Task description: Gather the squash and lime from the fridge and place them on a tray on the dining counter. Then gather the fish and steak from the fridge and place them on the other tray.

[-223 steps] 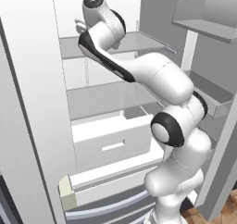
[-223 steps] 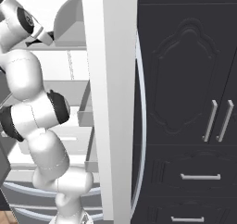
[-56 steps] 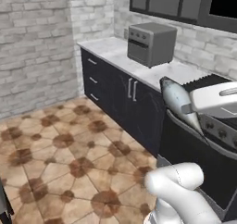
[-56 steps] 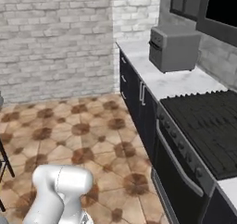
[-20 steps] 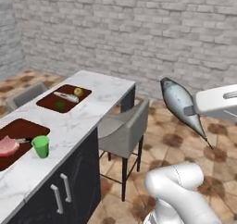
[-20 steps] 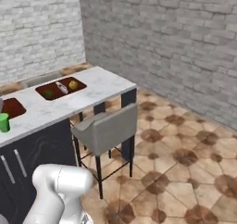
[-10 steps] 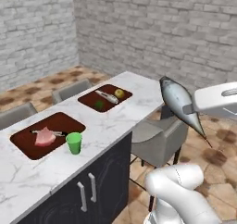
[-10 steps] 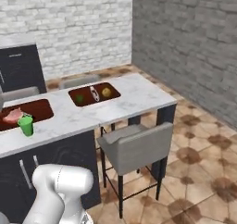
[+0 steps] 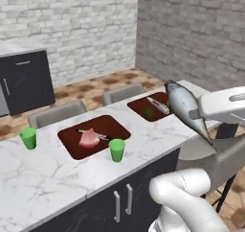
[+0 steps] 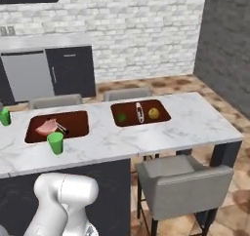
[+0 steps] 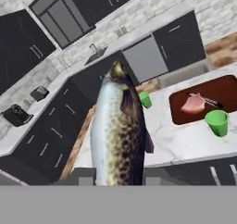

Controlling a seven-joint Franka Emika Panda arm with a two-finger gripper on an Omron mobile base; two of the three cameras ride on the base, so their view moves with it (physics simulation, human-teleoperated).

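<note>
The task is far along. On the long white marble table (image 10: 185,125), the right dark red tray (image 10: 162,117) holds the small green lime (image 10: 121,117) and the rounded yellow squash (image 10: 154,113), with a thin utensil between them. The left dark red tray (image 10: 78,127) carries the flat pink steak (image 10: 45,127). The slim silvery-grey fish (image 9: 184,106) hangs in the air near the table's right end, pinched in the fingers. Setting it beside the steak is what remains.

The pincer (image 9: 194,114) hung in front of the near edge of the dining counter (image 9: 43,176) with the fish (image 9: 184,106) in it. Ahead sat two trays: steak (image 9: 88,138) on the left one (image 9: 94,136), lime (image 10: 121,117) and squash (image 10: 154,113) on the right one (image 10: 140,113).
</note>
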